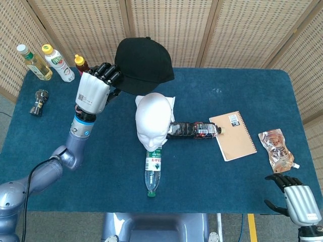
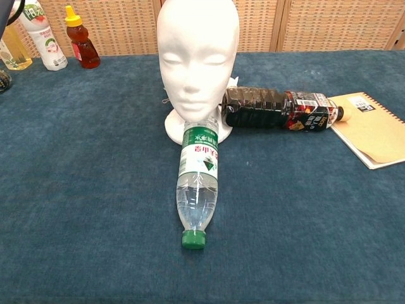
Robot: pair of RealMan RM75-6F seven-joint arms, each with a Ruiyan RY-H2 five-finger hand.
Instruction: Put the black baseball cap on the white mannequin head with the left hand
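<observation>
The blue-covered table [image 1: 242,91] carried all items; the left arm [image 1: 55,164] rose from the near left corner, and its left hand [image 1: 93,93] gripped the black baseball cap [image 1: 143,65] by its left edge, holding it aloft behind and just above the white mannequin head [image 1: 153,121], not yet on it; the head stood upright on its base, facing the robot. A clear water bottle [image 2: 198,183] with a green cap lay in front of the head, its base touching the stand; a dark drink bottle [image 2: 278,109] lay to the right of the head, its neck reaching the tan notebook [image 1: 233,135]; a clear pouch [image 1: 275,150] lay near the right edge. Three upright bottles [image 1: 53,63] stood at the far left corner, a small dark object [image 1: 38,101] near them. The right hand [image 1: 295,199] hung at the near right corner, fingers apart, holding nothing.
</observation>
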